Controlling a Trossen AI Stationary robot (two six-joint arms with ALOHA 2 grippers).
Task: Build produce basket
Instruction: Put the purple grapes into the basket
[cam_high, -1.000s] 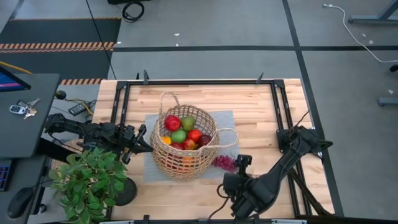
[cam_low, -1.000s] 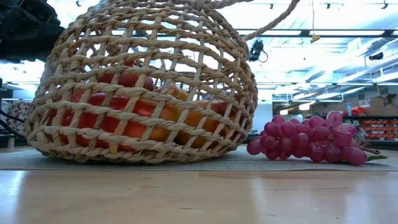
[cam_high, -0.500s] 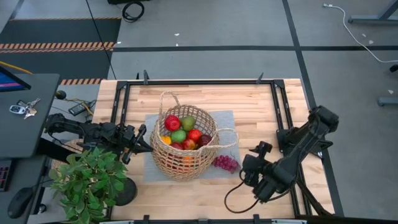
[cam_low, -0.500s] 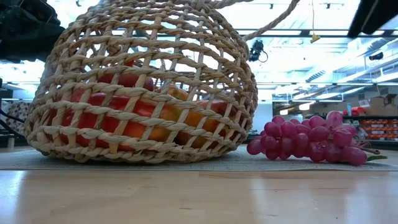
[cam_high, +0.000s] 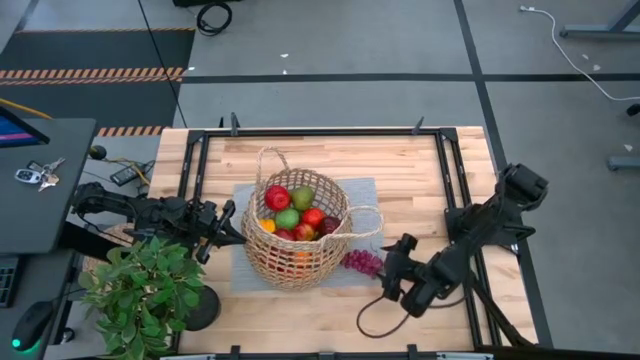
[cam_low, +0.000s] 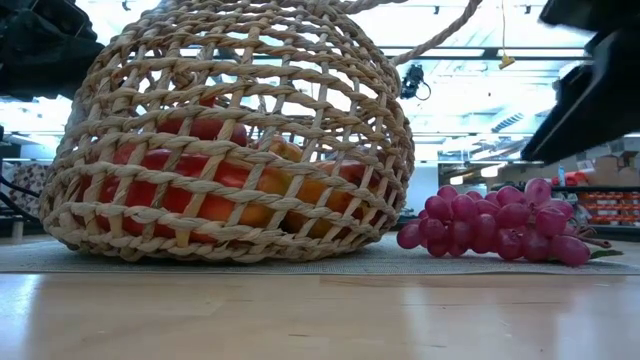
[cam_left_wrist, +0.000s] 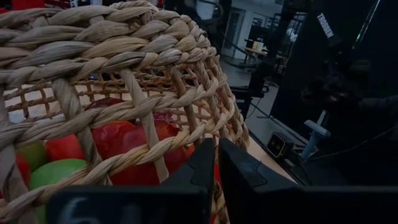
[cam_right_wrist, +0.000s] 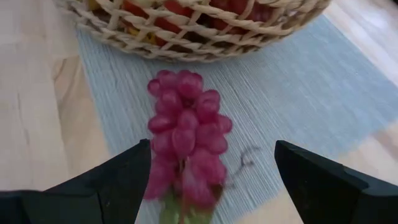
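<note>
basket (cam_high: 297, 232) sitting on the blue-grey mat (cam_high: 368, 192) mid-table, holding red apples (cam_high: 277, 197), green pears (cam_high: 288, 218) and other produce, orange-red fruit showing through the weave in the low view

grapes (cam_high: 362, 262) lying on the mat just beside the basket, on the right arm's side, outside it, not touching any gripper

right gripper (cam_high: 392, 270) hovering near the grapes, fingers spread wide apart, nothing between them; in the right wrist view the grapes (cam_right_wrist: 185, 140) are lying ahead between the two fingers (cam_right_wrist: 118, 180), basket rim (cam_right_wrist: 199, 37) beyond

left gripper (cam_high: 228, 228) sitting at the basket's side wall, touching or nearly touching the wicker; in the left wrist view the fingers (cam_left_wrist: 239, 171) are looking pressed together, weave (cam_left_wrist: 124, 99) filling the view, can't tell if a strand is pinched

potted plant (cam_high: 140, 290) standing at the table corner near the left arm
</note>
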